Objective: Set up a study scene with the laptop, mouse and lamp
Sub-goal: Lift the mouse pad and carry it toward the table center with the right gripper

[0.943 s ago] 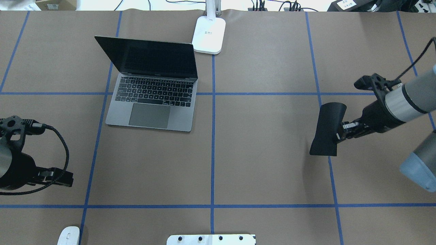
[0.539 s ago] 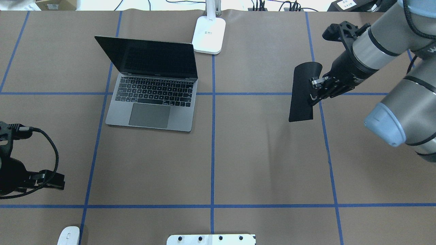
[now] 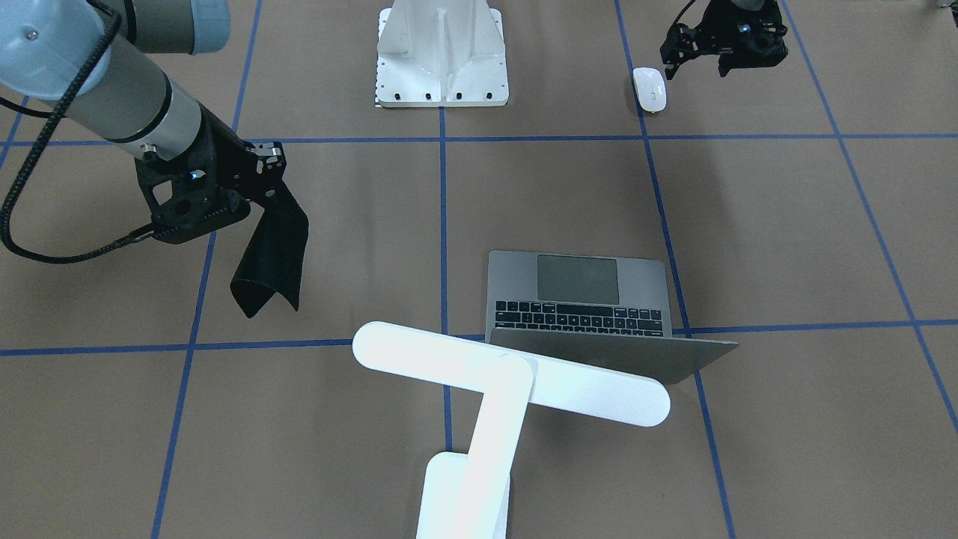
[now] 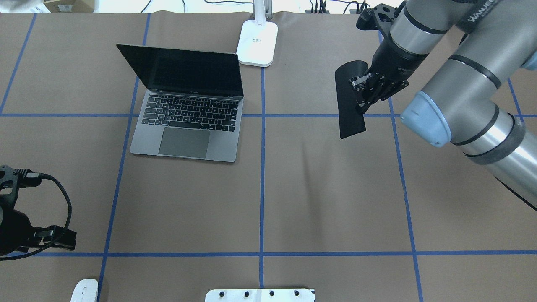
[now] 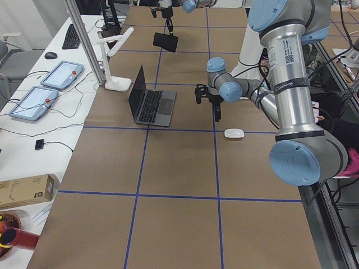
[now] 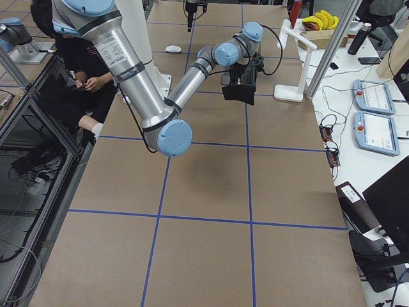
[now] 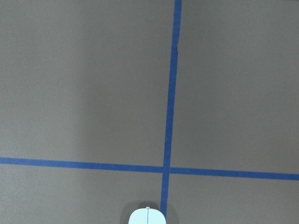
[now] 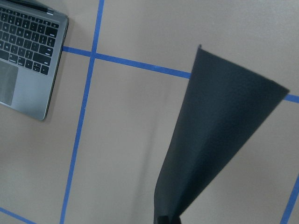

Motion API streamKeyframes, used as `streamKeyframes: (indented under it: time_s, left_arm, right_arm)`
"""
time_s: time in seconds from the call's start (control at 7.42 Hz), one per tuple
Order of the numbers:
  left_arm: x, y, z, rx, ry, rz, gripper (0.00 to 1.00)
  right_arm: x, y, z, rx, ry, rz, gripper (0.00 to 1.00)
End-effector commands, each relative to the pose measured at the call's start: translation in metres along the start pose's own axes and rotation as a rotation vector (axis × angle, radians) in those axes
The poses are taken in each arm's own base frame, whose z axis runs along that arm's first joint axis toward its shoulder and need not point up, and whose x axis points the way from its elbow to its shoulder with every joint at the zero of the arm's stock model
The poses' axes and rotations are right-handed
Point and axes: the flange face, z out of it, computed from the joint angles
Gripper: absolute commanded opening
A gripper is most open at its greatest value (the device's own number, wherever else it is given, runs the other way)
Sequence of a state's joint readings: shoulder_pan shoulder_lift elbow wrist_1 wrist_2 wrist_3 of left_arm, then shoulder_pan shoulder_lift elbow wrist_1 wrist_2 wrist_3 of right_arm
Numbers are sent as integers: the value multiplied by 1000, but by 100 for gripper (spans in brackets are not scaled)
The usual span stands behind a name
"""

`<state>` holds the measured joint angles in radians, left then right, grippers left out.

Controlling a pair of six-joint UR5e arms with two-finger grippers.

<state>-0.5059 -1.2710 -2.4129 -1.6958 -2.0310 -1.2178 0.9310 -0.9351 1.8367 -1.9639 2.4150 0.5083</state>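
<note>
Black limp pad (image 4: 350, 107) hangs from the right gripper (image 4: 364, 95), jaws pinched on its edge, right of the laptop (image 4: 184, 138). Lower it flat, free end first, so it doesn't fold. The mouse (image 4: 84, 290) lies near the left gripper (image 4: 63, 238), whose jaws I cannot read.

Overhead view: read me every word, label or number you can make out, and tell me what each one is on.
"WANUE", cut off at the picture's top edge: on the right arm.
Grey print on the lamp, on its base: too small to read.
Key legends on the laptop: too small to read.
</note>
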Motion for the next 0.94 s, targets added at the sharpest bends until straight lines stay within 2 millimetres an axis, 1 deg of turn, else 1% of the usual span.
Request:
streamKeyframes:
  time_s: [0.0, 0.13, 0.27, 0.4, 0.54, 0.67, 0.81]
  left_arm:
    - [-7, 5, 8, -16, -12, 10, 99]
    - [-1, 10, 15, -32, -11, 29, 99]
    - [2, 11, 17, -34, 0, 40, 99]
    - [0, 9, 21, -36, -6, 37, 99]
    - [1, 9, 21, -35, -4, 38, 99]
    - [0, 9, 21, -36, -5, 37, 99]
    - [0, 9, 21, -36, -5, 37, 99]
  right_arm:
    - [-29, -28, -4, -68, 70, -28, 11]
    - [-35, -42, 0, -86, 78, -7, 11]
    - [-38, -42, -2, -107, 88, 15, 11]
    - [-43, -43, 0, -116, 90, 18, 11]
    - [-50, -43, 0, -125, 92, 19, 11]
    - [-72, -41, -18, -141, 100, 38, 11]
    - [-80, -41, -24, -144, 105, 43, 11]
